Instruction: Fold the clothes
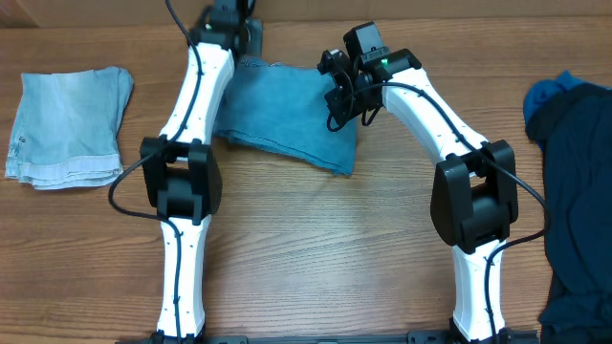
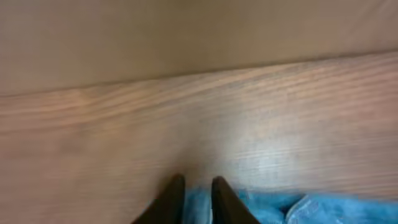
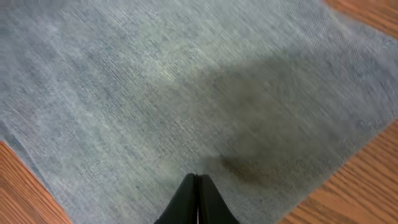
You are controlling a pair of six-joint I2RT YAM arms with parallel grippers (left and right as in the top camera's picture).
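Lying flat, the blue denim: folded into one thick piece on the worktop, upper middle of the overhead frame; near edge slanting down to the right, with the lower right corner poking toward mid-frame.
Pale denim: a neat folded stack, upper left of the overhead frame, well apart from the blue denim; layered edges showing along its bottom side.
Dark clothes: a rumpled navy heap at the right edge of the overhead frame, with a bit of brighter blue at its top.
Left tool: up at the top edge of the overhead frame, by the upper left corner of the blue denim. In the left wrist view, two dark fingers at the bottom middle with a thin gap between them; blue cloth showing in that gap and along the lower right. Pinching the cloth or only over it: cannot tell.
Right tool: closed, fingers pressed together with nothing between them. Tip pointing down at the cloth, over the upper right part of the blue denim. Touching or just above: cannot tell. A dark shadow on the cloth just ahead of the tip.
Worktop: light brown wood with a grain, filling most of the left wrist view.
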